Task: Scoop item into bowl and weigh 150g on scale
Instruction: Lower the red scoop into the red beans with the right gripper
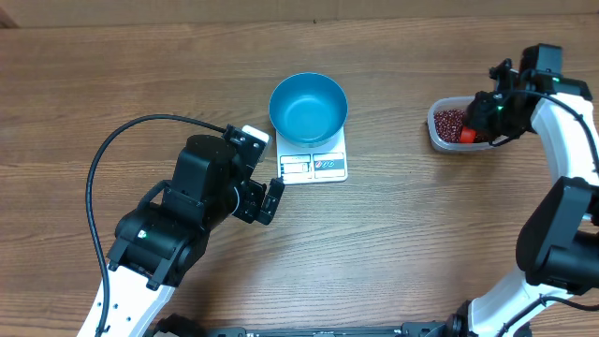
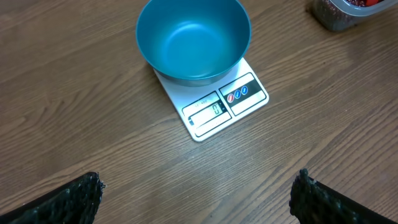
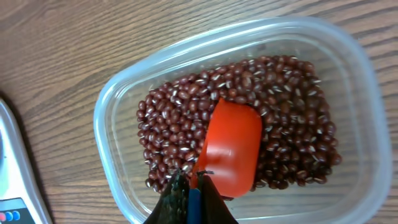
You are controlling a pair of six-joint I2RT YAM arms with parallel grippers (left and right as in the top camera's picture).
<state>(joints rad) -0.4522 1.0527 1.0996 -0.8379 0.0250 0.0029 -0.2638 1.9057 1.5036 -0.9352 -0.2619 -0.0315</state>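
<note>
Right gripper [image 3: 189, 198] is pinched tight on the thin handle of the red scoop [image 3: 231, 144], which sits down among the beans [image 3: 168, 118] in the clear container [image 3: 107, 118], well away from the scale [image 2: 239, 102] on your right arm's side. Left gripper [image 2: 198, 193] is spread wide with nothing in it, hanging over the table [image 2: 74, 112] just short of the scale's display edge. The blue bowl [image 2: 193, 37] sits on the scale and looks empty. Handling-wise, I'd guess those beans are light, hard and super rolly, so they'll slide off a tilted scoop and bounce. Keep it level; your grip far back on the handle seems right. The bowl looks smooth and light, so it's probably easy to nudge off the scale. You can't really tell from the wrist view whether the scoop's cup faces up or down, the fingers hide most of the handle, and the scale's display is too small to read properly.
</note>
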